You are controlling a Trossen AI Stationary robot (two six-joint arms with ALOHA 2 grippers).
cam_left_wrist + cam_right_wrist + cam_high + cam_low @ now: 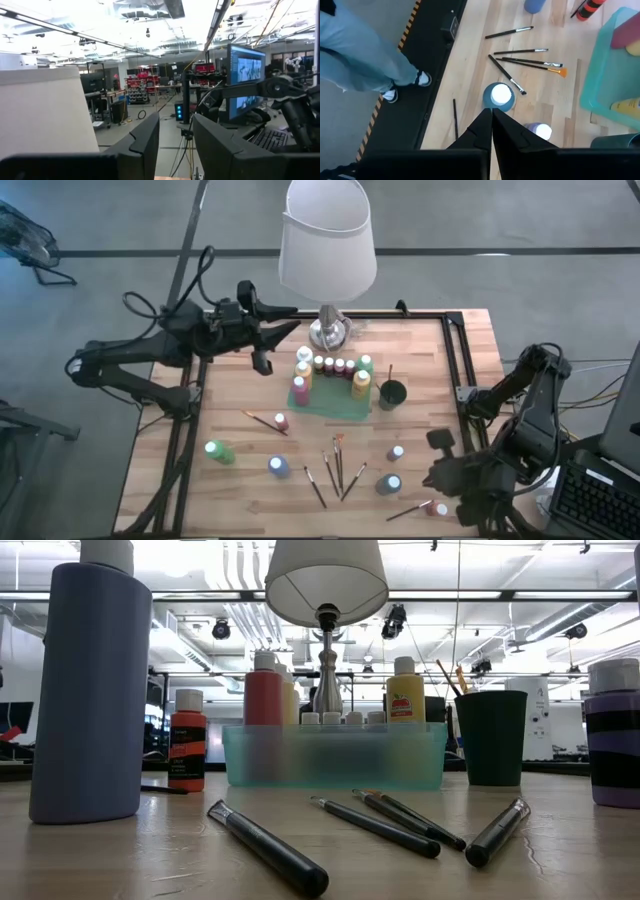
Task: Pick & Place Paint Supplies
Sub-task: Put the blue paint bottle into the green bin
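Left tool (262, 350) hovers part-open and empty near the surface's (440, 395) far-left corner; right tool (491, 114) is closed, empty, above its near-right corner.

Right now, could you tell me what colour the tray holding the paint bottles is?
The tray is translucent teal green, clearest in the low view.

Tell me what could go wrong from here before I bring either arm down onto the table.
1. The left gripper, open and empty, hangs close to the lamp and the tall bottles in the green tray; a careless descent could tip them.
2. The right gripper is shut just above a blue bottle; lowering it unopened may knock the bottle over.
3. Some loose paintbrushes lie close together, so grabbing one may drag its neighbours.
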